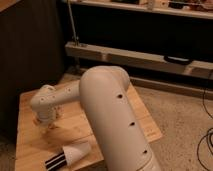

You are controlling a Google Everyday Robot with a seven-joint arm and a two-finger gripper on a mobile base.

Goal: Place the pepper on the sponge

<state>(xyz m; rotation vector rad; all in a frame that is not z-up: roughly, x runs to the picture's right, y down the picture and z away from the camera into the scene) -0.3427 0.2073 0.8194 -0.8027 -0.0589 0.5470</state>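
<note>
My gripper [46, 122] hangs below the white wrist [44, 101] and reaches down onto the left part of the wooden table [30, 147]. My large white arm [111, 117] crosses the middle of the camera view and covers much of the table top. Neither the pepper nor the sponge can be seen; the wrist and arm hide whatever lies under and behind them.
A white cup with black stripes [70, 155] lies on its side near the table's front edge, just right of the gripper. A dark wall stands at the left. A metal shelf rail [145, 57] runs behind the table. Cables [205, 145] lie on the carpet at the right.
</note>
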